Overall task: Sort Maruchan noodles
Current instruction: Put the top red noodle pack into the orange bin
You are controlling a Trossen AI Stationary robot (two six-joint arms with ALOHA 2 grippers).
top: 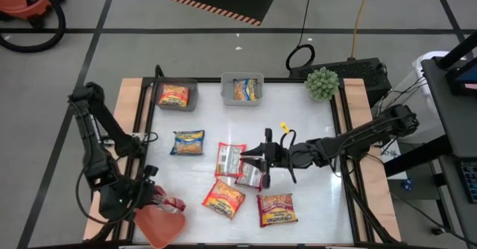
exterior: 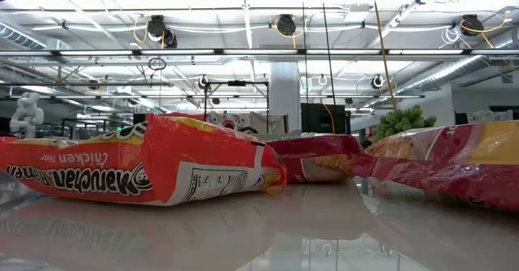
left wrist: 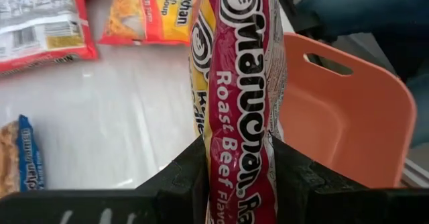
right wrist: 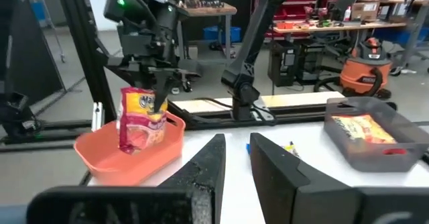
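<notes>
My left gripper is shut on a pink-red Maruchan packet that hangs at the salmon-red bin by the table's near left corner. My right gripper points level toward the table's left, above the middle. Its fingers stand a little apart with nothing between them. Lying flat on the table are a blue packet, a silvery-pink one, another under the right gripper, an orange one and a red one. My left gripper pinches the packet's two flat faces between its fingers, at the packet's upper end. The fingers slant down from above and lie along the packet. It hangs upright below them with its lower end still outside the bin.
At the far edge a grey bin holds an orange packet and a clear bin holds a blue one. A green plant stands at the far right corner. A small yellow item is fixed on the right gripper's cable.
</notes>
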